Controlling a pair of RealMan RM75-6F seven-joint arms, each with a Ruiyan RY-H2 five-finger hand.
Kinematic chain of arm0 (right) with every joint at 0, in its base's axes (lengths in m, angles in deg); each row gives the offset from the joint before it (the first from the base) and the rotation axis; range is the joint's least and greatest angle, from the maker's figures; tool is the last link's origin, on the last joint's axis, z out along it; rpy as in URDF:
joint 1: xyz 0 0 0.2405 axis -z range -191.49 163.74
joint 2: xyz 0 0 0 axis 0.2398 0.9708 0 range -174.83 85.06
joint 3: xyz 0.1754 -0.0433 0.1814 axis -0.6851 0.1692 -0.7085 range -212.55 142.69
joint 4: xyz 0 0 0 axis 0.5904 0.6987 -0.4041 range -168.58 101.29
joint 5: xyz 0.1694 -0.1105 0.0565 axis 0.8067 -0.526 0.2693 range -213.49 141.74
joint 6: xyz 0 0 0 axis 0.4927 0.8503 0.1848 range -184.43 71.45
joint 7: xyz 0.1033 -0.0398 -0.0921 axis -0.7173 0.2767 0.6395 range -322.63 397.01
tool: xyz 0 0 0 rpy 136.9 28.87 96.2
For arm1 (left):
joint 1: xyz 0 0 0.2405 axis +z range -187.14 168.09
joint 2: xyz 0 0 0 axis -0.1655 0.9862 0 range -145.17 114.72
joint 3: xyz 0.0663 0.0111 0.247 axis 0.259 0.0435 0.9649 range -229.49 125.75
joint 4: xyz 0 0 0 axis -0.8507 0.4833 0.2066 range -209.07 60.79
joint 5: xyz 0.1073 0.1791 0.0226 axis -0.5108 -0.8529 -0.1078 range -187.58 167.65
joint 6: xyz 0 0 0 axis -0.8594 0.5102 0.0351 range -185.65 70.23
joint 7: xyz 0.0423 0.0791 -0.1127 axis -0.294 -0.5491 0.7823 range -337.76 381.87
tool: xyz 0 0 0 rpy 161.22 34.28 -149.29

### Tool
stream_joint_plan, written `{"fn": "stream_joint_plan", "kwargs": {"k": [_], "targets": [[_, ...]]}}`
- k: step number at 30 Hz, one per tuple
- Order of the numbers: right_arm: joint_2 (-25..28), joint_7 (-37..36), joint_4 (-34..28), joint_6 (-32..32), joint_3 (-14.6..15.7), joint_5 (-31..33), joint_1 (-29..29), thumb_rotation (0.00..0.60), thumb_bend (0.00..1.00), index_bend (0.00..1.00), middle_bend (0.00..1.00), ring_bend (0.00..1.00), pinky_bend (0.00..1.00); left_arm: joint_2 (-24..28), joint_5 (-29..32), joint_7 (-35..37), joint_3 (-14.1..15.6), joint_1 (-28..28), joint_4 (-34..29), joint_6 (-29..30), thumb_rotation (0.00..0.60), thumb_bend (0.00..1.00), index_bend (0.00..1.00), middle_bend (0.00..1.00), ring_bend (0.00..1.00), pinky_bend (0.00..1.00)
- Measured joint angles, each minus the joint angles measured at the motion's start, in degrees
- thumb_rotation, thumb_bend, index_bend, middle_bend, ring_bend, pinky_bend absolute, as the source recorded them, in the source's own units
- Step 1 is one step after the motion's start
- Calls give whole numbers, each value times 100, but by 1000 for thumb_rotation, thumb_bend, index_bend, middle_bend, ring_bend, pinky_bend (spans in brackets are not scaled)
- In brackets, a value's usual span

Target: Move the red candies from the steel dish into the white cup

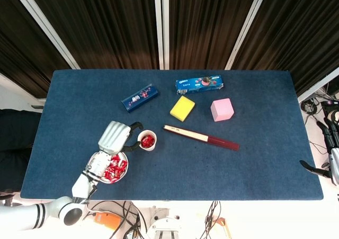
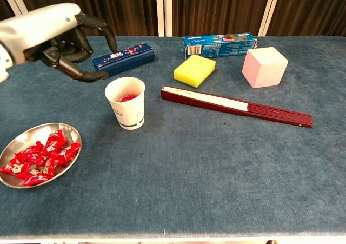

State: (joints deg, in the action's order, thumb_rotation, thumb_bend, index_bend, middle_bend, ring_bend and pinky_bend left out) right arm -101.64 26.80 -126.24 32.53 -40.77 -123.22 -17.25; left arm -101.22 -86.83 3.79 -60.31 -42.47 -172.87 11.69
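Left hand (image 2: 54, 35) raised above the worktop (image 1: 265, 159), between dish (image 2: 16, 141) and cup (image 2: 126, 103), fingers (image 2: 86, 73) loosely curled and apart, reaching toward the cup rim, nothing visibly held. Seen from the head view, palm (image 1: 114, 136) just above the dish's far edge, dark fingertips beside the cup. Right hand (image 1: 331, 143) off past the worktop's right edge, only partly in frame; cannot tell how its fingers lie.

Steel dish near the front left corner, holding a heap of red candies (image 2: 40, 157). White cup upright just beyond and to the right of it, with some red candies (image 2: 127, 98) already inside.

Worktop covered in dark blue felt-like cloth, with a pale edge along the front. Farther back: dark blue box (image 2: 123, 58), blue biscuit box (image 2: 219, 44), yellow sponge (image 2: 194, 70), pink cube (image 2: 264, 66). Closed maroon fan (image 2: 235, 106) lying diagonally right of the cup, its near end close to it.

Behind, dark brown pleated curtains (image 1: 212, 21) split by white posts (image 1: 161, 21). Below the front edge, tangled cables (image 1: 132, 218) and an orange object (image 1: 108, 220) on the floor.
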Motion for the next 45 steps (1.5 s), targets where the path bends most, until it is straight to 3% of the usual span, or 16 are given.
{"fn": "stream_joint_plan", "kwargs": {"k": [6,12,18,45], "targets": [[11,51,-48,17,-6,-44,-16,600,120,0,6,0,0,461,-493,330,523,531,-65,457,600,226,385,933,881,824],[5,98,-88,-6,8,-76,-34,600,119,0,6,0,0,370,-357,203,799,672,358,240,600,209,403,933,881,824],[30,146,-141,22,19,-78,-13,600,119,0,6,0,0,52,9,-59,854,726,723,-72,600,211,417,933,881,824],[42,197,-202,32,42,-80,11,600,119,0,6,0,0,-120,444,-542,856,804,925,-505,600,252,438,932,881,824]]}}
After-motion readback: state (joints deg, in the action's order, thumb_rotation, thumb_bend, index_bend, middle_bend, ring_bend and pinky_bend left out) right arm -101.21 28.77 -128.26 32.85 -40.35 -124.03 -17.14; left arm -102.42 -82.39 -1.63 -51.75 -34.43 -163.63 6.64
